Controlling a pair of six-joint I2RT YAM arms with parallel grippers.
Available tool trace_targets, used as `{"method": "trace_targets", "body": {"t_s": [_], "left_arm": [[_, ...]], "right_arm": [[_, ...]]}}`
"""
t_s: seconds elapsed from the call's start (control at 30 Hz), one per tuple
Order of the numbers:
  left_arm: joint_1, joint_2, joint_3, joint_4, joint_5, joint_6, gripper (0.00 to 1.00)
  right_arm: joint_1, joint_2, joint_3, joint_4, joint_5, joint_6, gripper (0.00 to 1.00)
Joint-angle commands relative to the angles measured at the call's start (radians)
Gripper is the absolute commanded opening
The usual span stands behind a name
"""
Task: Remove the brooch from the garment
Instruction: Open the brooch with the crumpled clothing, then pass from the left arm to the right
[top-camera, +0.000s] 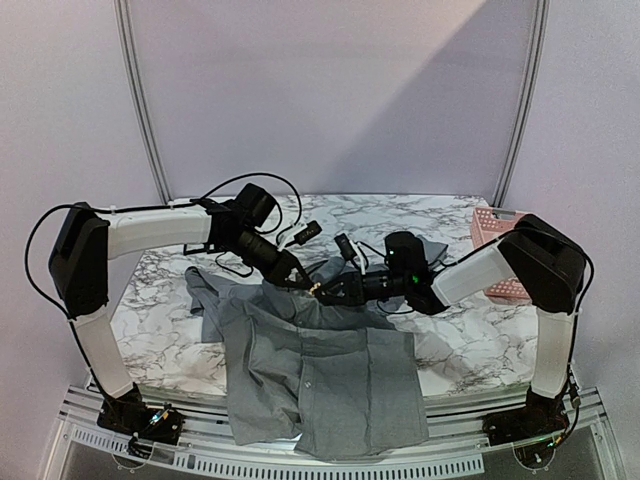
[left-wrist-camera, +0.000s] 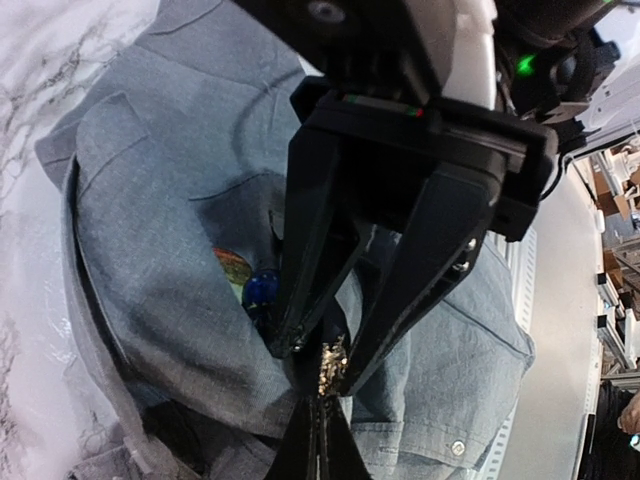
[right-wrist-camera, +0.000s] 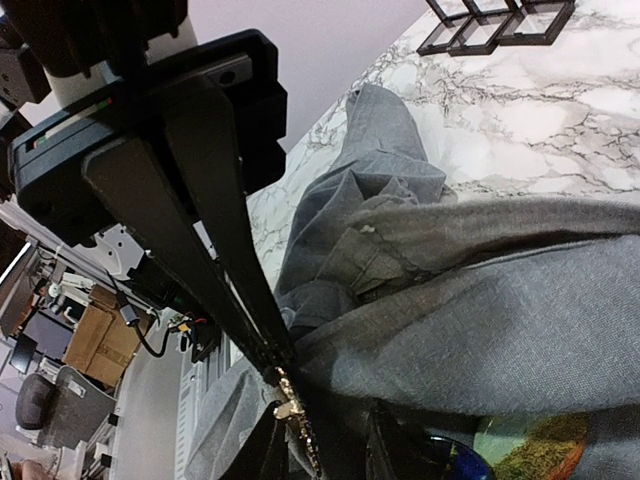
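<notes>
The left pincer (right-wrist-camera: 278, 372) is clamped tight on the gold end of the brooch (right-wrist-camera: 290, 405), seemingly to steady it. The right pincer (left-wrist-camera: 325, 358) straddles it, jaws parted. From above, the brooch sits mid-frame near the collar of the garment (top-camera: 330, 380) (a blue and orange-green bit lies beside). The thin grey shirt lies rumpled across the counter (top-camera: 170, 320).

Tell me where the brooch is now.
Low centre of the left wrist view: the brooch glints gold on the garment, at the left gripper's tips, between the right gripper's fingers.
</notes>
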Motion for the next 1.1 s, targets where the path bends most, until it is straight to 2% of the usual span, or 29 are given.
{"method": "trace_targets", "body": {"t_s": [0.0, 0.27, 0.4, 0.77, 1.07], "left_arm": [[-0.020, -0.015, 0.008, -0.012, 0.011, 0.001, 0.00], [-0.018, -0.016, 0.012, -0.016, 0.005, 0.003, 0.00], [-0.018, -0.021, 0.012, -0.016, 0.006, 0.003, 0.00], [-0.018, -0.029, 0.010, -0.014, 0.023, 0.007, 0.00], [-0.018, -0.030, 0.010, -0.012, 0.028, 0.007, 0.00]], "right_arm": [[0.020, -0.078, 0.034, -0.138, 0.070, -0.105, 0.32], [0.029, -0.192, 0.000, -0.208, 0.176, -0.160, 0.46], [0.029, -0.217, -0.009, -0.232, 0.214, -0.181, 0.47], [0.010, -0.187, -0.092, -0.101, 0.167, -0.103, 0.36], [0.009, -0.133, -0.047, -0.139, 0.140, -0.114, 0.34]]}}
